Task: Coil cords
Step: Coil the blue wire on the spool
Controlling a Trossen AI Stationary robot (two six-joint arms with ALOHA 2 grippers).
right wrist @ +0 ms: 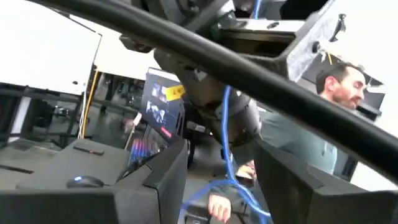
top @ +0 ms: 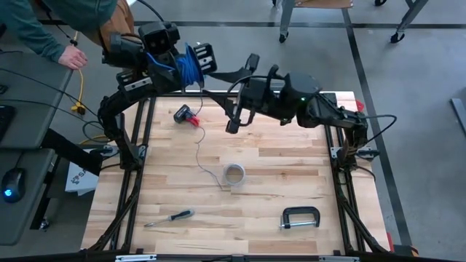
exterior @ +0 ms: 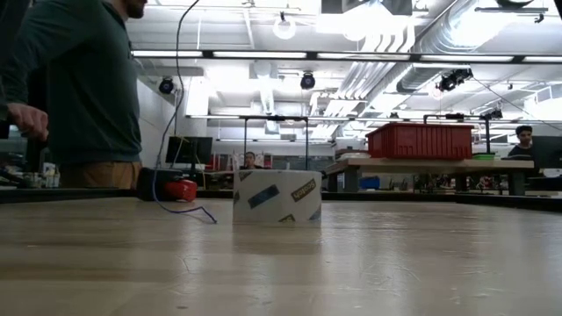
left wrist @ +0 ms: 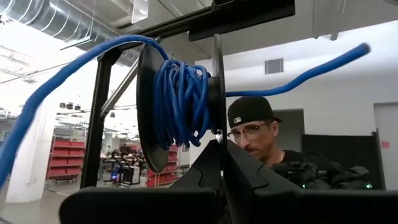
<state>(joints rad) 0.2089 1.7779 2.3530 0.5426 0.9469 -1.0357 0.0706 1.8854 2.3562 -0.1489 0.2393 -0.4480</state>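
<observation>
Nearest, at the tabletop's 6 o'clock edge, a screwdriver and a clamp lie clear of the work. At centre, the pale grey cord runs loose from a tape roll toward a red-and-black plug at 11 o'clock. Farther, the right tool hangs with fingers spread, holding nothing. At 12 o'clock, the left tool, pressed together, carries the blue cord, wound on a spool with both ends trailing. Likely risks: the free blue tail slips its turns or snags the frame; the person's hand nearby at 10 o'clock invites contact.
</observation>
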